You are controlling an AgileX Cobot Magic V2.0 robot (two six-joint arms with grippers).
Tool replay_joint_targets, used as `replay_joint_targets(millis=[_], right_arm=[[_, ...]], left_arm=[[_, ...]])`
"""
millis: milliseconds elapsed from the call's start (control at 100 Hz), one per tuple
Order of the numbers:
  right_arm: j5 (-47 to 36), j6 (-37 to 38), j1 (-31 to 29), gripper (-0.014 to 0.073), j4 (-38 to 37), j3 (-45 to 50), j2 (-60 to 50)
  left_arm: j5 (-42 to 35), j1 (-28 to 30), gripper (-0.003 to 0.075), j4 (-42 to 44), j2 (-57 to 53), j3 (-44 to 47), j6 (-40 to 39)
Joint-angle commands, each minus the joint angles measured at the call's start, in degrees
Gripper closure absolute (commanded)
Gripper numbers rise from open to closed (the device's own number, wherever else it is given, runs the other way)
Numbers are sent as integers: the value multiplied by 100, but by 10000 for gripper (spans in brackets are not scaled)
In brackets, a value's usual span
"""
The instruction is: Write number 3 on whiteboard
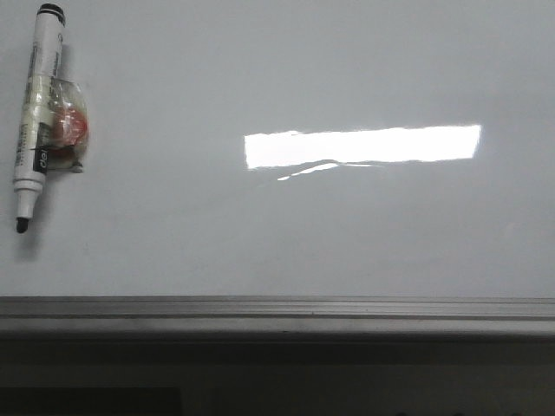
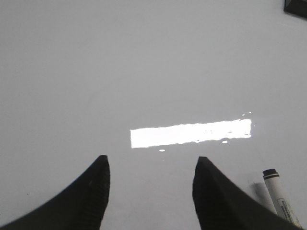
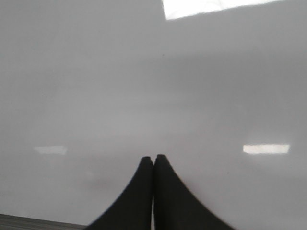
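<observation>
The whiteboard fills the front view, glossy pale grey with a bright rectangular reflection. No digit 3 shows on it in any view. A white marker with black cap end and black tip lies at the far left, a taped clear-and-red lump on its side. Its capped end also shows in the left wrist view. My left gripper is open and empty above the bare board, the marker off to one side. My right gripper is shut on nothing above bare board. Neither gripper shows in the front view.
The board's grey metal frame edge runs along the front, with dark space below it. A dark object's corner shows in the left wrist view. The frame edge also shows in the right wrist view.
</observation>
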Motion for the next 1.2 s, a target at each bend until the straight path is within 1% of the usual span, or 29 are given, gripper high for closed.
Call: replay_joint_targets(millis=[0, 80, 160, 220, 380, 480, 540, 670, 910, 1080, 1130, 1190], right_arm=[[-393, -26, -43, 660, 25, -205, 105], [-393, -26, -43, 660, 25, -205, 105], [-393, -26, -43, 660, 25, -205, 105], [-393, -26, -43, 660, 25, -205, 105], [-430, -26, -43, 660, 25, -205, 105], [-430, -26, -43, 660, 25, -205, 105], [-430, -26, -43, 660, 25, -205, 105], [-470, -26, -43, 660, 25, -205, 105], [-509, -26, -43, 660, 25, -205, 105], [-509, -26, -43, 660, 25, -205, 105], [-509, -26, -43, 660, 25, -205, 105], [-509, -26, -43, 660, 25, -205, 105]], left_arm=[[-123, -131, 379, -124, 315, -165, -25], [375, -343, 379, -170, 611, -165, -25], [420, -740, 379, -244, 905, -165, -25], [247, -1093, 374, -244, 1116, -165, 6], [-244, -2312, 317, -244, 1678, -165, 42], [-426, -2917, 295, -244, 1994, -165, 42], [-519, -3185, 295, -481, 2220, -165, 20], [-664, -3412, 295, -762, 2741, -165, 20], [-1421, -3415, 295, -1397, 3618, -165, 20], [-1698, -3415, 295, -1519, 4134, -165, 15], [-1710, -3415, 303, -1599, 4256, -165, 15], [-1710, -3415, 339, -1856, 4372, -165, 15]])
